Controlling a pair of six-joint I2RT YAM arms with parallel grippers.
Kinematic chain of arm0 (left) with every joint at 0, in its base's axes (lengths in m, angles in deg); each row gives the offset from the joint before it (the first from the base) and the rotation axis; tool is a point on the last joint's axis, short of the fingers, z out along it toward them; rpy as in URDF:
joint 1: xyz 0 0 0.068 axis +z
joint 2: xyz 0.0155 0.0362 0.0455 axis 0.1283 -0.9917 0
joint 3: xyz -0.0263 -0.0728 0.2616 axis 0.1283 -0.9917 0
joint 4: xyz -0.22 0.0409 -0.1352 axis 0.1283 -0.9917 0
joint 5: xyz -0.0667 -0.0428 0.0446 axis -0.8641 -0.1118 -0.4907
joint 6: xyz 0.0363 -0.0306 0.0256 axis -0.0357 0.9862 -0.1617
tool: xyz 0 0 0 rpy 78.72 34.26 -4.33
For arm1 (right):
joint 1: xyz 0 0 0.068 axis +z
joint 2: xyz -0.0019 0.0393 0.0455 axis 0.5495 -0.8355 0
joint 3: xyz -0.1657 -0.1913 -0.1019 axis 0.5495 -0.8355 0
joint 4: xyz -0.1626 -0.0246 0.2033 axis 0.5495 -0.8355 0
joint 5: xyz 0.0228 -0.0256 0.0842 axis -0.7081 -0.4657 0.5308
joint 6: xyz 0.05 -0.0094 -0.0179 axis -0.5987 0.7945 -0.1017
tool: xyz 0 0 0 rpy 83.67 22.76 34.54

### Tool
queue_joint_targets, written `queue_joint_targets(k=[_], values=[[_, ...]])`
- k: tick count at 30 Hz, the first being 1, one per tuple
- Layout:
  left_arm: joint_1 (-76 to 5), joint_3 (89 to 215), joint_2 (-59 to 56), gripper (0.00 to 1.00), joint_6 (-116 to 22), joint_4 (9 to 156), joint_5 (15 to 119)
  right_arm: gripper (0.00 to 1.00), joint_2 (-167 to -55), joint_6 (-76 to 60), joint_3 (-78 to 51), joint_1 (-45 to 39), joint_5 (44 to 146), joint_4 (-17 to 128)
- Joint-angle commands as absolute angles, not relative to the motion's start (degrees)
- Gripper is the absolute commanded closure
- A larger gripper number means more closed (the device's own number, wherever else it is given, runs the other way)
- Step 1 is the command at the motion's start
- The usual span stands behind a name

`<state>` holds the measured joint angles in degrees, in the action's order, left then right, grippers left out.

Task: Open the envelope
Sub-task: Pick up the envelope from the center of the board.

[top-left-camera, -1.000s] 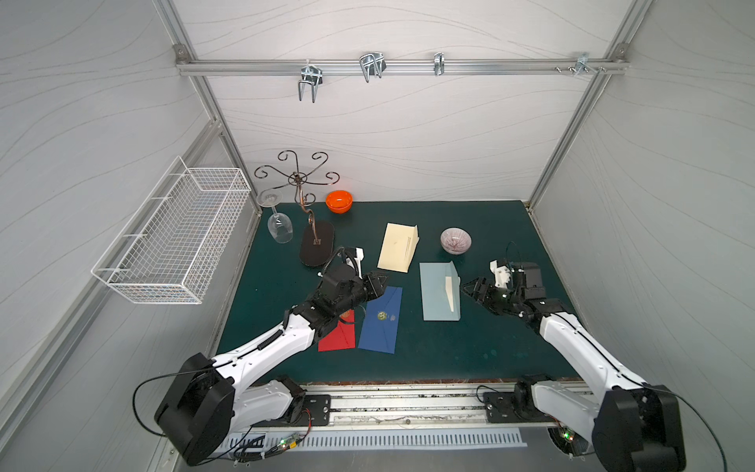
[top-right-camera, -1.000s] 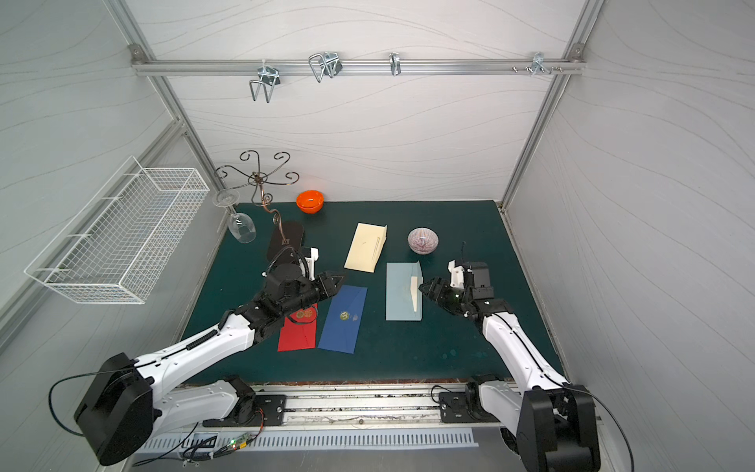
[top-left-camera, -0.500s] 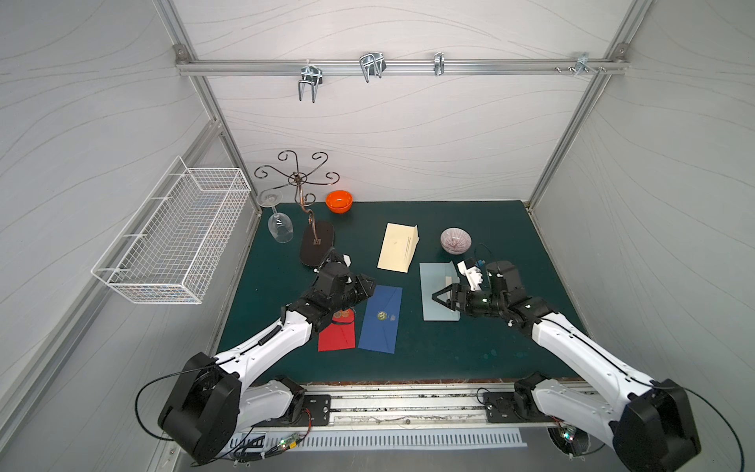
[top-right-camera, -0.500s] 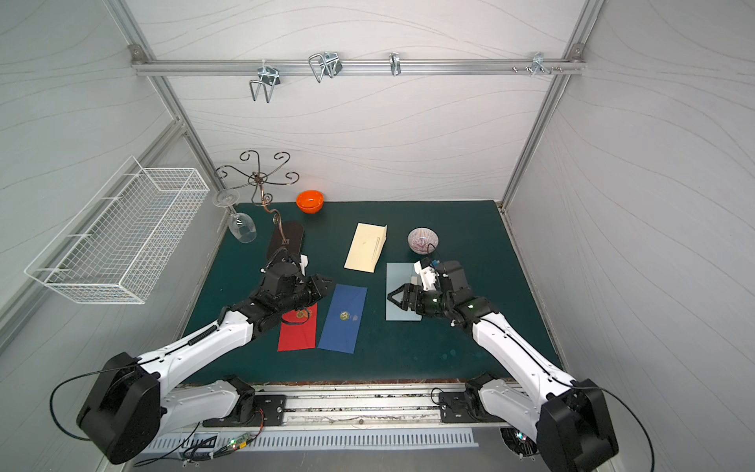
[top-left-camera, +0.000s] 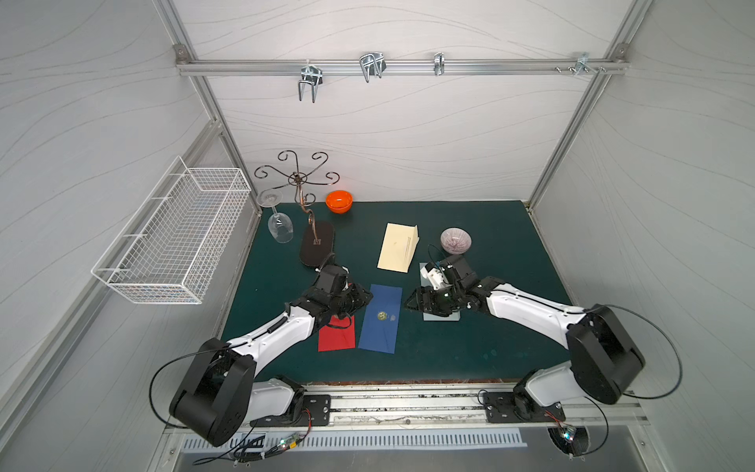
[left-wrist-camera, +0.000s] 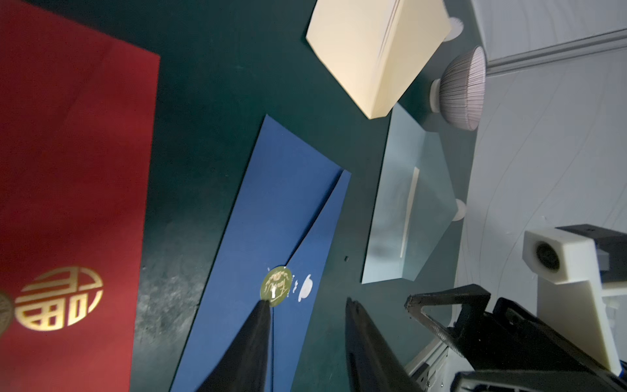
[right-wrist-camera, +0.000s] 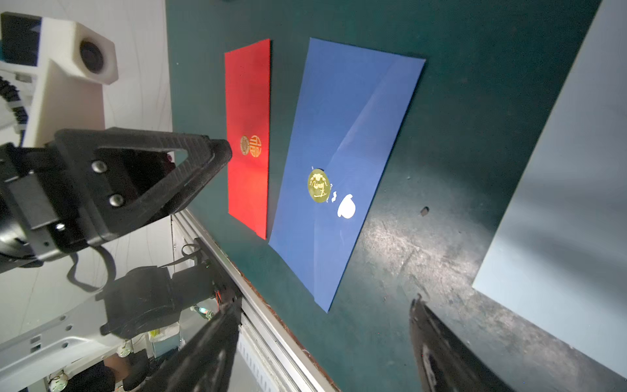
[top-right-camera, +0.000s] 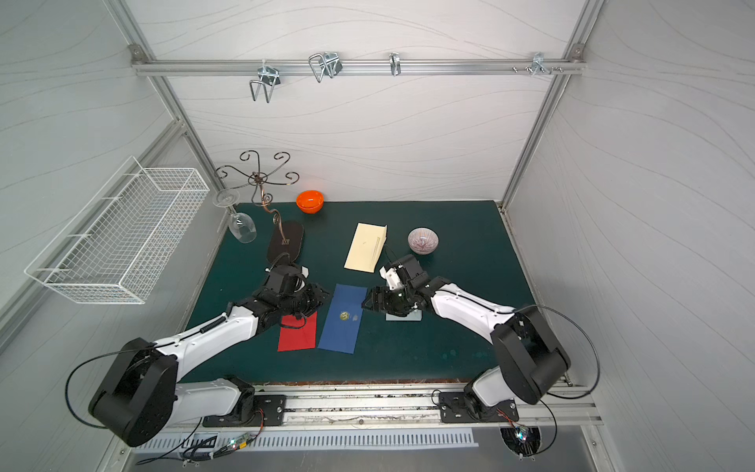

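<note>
The blue envelope (top-left-camera: 379, 323) lies flat on the green desk (top-left-camera: 490, 347). Its flap is down and shut with 1 round gold seal (top-left-camera: 381, 315) near its middle. A small white scrap (right-wrist-camera: 346, 206) sits just beside the seal.

Just left of the blue envelope lies a red envelope (top-left-camera: 336, 339). The left pincer (top-left-camera: 365, 297) reaches across the red envelope's far end to the blue envelope's left edge. In the left wrist view its 2 fingers (left-wrist-camera: 251, 339) stand a narrow gap apart with nothing between them. 1 fingertip (left-wrist-camera: 264, 307) lines up with the rim of the seal, but I cannot tell whether it touches the paper.

Just right of the blue envelope, the right pincer (top-left-camera: 409, 303) hangs over a pale blue envelope (left-wrist-camera: 407, 203). Its 2 fingers (right-wrist-camera: 437, 346) are spread wide and hold nothing.

Beyond the blue envelope, toward the back wall, a cream envelope (top-left-camera: 397, 249) lies with its flap raised. A striped bowl (top-left-camera: 456, 240) stands beyond the blue envelope too, farther to the right. Far back and to the blue envelope's left are an orange bowl (top-left-camera: 339, 201) and a metal stand (top-left-camera: 314, 241).
</note>
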<state>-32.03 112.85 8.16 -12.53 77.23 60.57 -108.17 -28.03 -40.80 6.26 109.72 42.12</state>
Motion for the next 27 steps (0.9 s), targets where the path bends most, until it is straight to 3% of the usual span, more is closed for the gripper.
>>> queue_joint_targets(k=[1,14,27], values=[[-31.8,113.9,5.4,0.60,-13.8,78.8,57.5,0.20,-110.7,-28.8,-38.4,7.5,110.4,40.0],[-31.9,114.2,-2.4,0.61,-17.0,77.3,55.7,0.20,-118.7,-32.4,-36.2,8.5,112.3,41.9],[-34.5,107.3,0.3,0.62,-15.4,79.8,53.5,0.22,-122.4,-35.2,-35.3,9.2,106.6,42.9]])
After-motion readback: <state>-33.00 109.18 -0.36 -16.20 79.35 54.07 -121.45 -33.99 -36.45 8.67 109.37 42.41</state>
